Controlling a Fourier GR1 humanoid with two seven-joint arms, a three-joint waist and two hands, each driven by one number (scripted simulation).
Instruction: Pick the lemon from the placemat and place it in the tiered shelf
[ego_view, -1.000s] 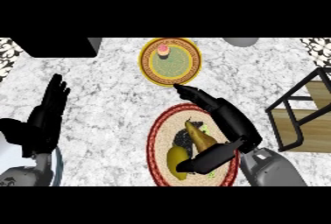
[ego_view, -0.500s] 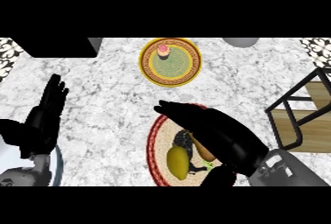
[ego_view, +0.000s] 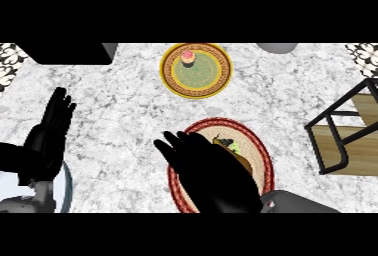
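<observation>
Status: pick phase, grasp not yet confirmed.

1. Right hand (ego_view: 210, 175): enters from 5 o'clock and lies palm down over the placemat (ego_view: 260, 150). Its fingers are straight and spread, pointing toward 11 o'clock. No curl around any object is visible.
2. Lemon: not visible. If it lies on the placemat, the right hand covers it. Contact between hand and lemon cannot be determined.
3. Placemat: oval, woven, red-rimmed, at 5 o'clock of the view's centre. A brownish pear, partly covered by the hand, shows at the hand's 1 o'clock side.
4. Tiered shelf (ego_view: 343, 135): at 3 o'clock, well apart from the placemat. Its visible wooden tiers hold nothing.
5. Left hand (ego_view: 48, 137): at 9 o'clock, flat, fingers up, resting.
6. Yellow plate (ego_view: 214, 80): at 12 o'clock, not part of the task.

Completed: the right hand is positioned above the placemat. Outstanding, by judgement: close on the lemon, lift, carry toward 3 o'clock, release on a tier.
</observation>
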